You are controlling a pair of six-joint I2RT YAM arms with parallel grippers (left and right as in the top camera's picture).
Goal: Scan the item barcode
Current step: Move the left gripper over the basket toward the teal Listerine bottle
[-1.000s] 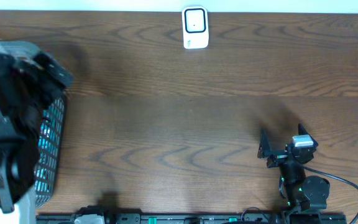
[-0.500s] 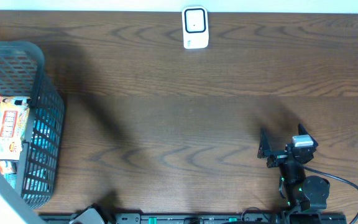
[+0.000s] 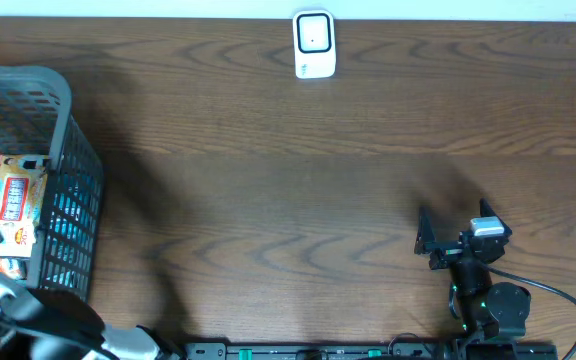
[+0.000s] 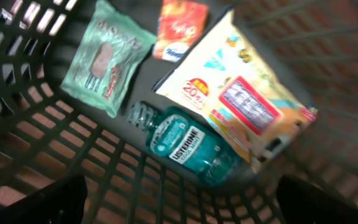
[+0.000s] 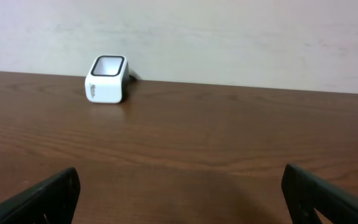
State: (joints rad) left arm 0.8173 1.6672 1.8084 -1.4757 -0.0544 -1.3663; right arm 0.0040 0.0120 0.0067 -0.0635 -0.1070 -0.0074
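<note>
**A:** Where are the items to scan?

**B:** In a grey mesh basket (image 3: 68,110) at the left edge of the overhead view, on a dark wooden desk (image 3: 288,180). The left wrist view looks down into it. A teal Listerine bottle (image 4: 188,146) lies on its side at lower centre, and a yellow snack bag (image 4: 241,102) touches it on the right. A green packet (image 4: 104,62) is at upper left and an orange packet (image 4: 180,28) is at the top.

**A:** And the pincers?

**B:** The left pincer (image 4: 184,183) hangs spread above the bottle, holding nothing. The right pincer (image 5: 180,177), also spread and empty, sits at the lower right of the overhead view. It faces the white scanner (image 5: 109,79) at the top centre.

**A:** How would the bottle handle?

**B:** It is probably stiff, smooth, weighty with liquid, and apt to roll. I would grip across its body at mid-label, not at the cap. The bag looks light and crinkly, so a sealed edge would suit it.
</note>
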